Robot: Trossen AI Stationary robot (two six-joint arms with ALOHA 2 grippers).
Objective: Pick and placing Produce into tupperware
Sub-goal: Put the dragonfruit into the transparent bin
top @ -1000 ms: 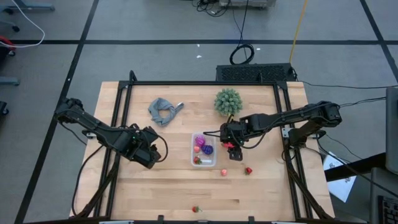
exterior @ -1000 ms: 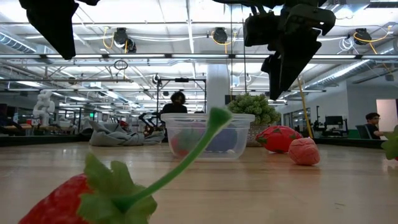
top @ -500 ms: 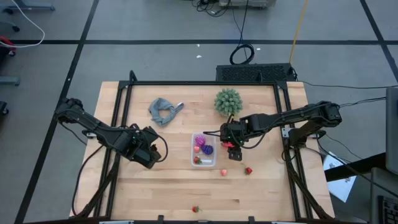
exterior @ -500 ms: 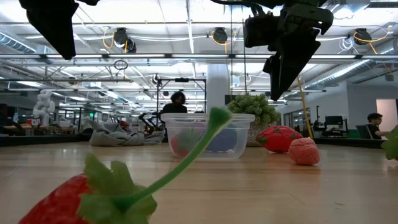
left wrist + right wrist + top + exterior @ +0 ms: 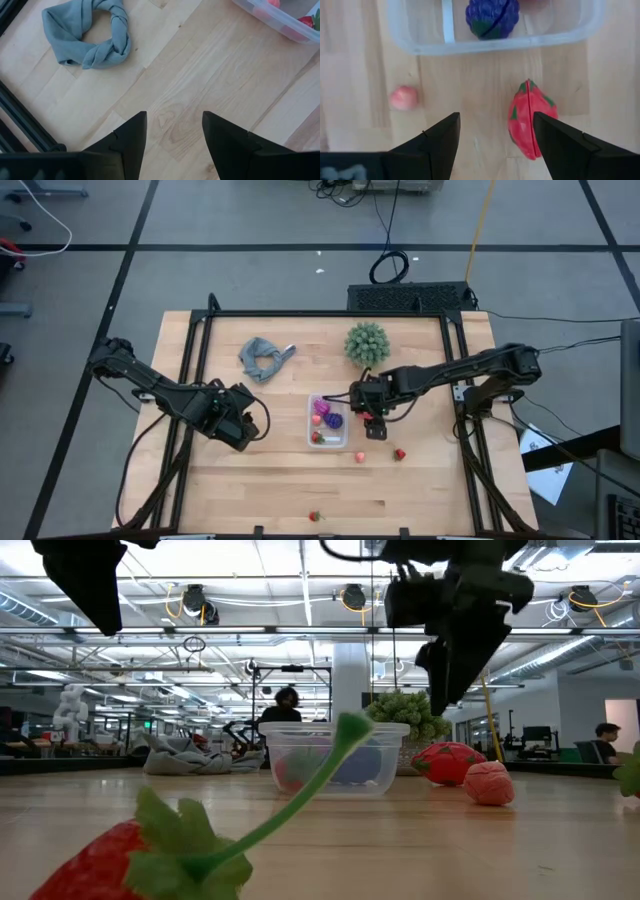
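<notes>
The clear tupperware (image 5: pixel 327 421) stands mid-table and holds a magenta piece, a dark purple piece (image 5: pixel 492 17) and a red piece of produce. My right gripper (image 5: pixel 495 145) hangs open just to its right. It points down over a red produce piece with green leaves (image 5: pixel 527 120), which lies on the wood by one finger and is not touched. A pink piece (image 5: pixel 403 97) and a second red piece (image 5: pixel 399 453) lie nearby. A strawberry (image 5: pixel 316 516) lies at the near edge. My left gripper (image 5: pixel 175 140) waits open above bare wood, left of the tupperware.
A round spiky green plant (image 5: pixel 366 342) stands behind the tupperware. A knotted grey cloth (image 5: pixel 264 358) lies at the far left. Black frame rails (image 5: pixel 195 360) run along the table's sides. Bare wood lies between the tupperware and the near edge.
</notes>
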